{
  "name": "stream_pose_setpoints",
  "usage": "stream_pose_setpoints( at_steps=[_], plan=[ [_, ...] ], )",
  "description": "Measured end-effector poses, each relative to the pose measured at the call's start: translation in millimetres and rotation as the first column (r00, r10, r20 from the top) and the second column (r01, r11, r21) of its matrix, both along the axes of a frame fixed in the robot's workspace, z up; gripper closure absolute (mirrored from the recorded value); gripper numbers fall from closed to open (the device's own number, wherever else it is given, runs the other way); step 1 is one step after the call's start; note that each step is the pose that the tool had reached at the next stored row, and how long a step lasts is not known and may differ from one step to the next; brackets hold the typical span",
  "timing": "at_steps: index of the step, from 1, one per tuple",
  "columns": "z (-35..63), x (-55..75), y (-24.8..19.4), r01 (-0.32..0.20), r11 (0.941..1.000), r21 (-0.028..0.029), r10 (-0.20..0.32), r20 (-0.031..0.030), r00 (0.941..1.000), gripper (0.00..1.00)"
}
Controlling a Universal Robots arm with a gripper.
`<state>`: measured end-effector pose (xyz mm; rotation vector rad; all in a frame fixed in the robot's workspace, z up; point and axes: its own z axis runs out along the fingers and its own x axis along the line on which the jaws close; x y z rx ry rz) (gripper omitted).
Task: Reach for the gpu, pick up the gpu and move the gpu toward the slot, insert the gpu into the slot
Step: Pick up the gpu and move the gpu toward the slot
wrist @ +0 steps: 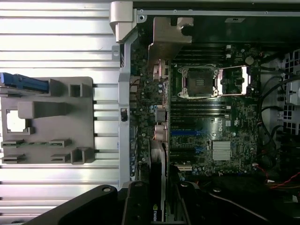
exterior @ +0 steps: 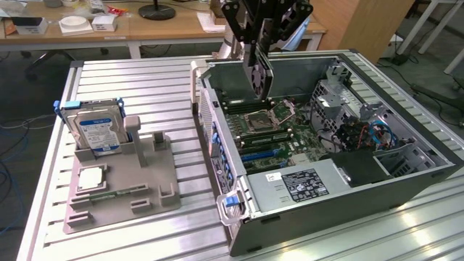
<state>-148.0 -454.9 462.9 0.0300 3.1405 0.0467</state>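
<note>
The gpu hangs on edge above the open computer case, with a dark fan face showing, and my gripper is shut on its upper edge. In the wrist view the gpu appears edge-on between my two black fingers, its pale metal bracket at the far end near the case's rear wall. It hovers over the side of the green motherboard nearest the rear wall. The slot, a long blue strip on the board, lies below and apart from the card.
The square processor socket sits mid-board. A power supply and drive cage with cables fill the case. On the slatted table, at the exterior view's left, a grey fixture holds a hard drive and a square chip.
</note>
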Motion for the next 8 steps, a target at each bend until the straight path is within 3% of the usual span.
stream_pose_setpoints(
  at_steps=[8],
  plan=[
    [0.0,12.5,0.0,0.0,1.0,0.0,0.0,0.0,1.0,0.74]
  ],
)
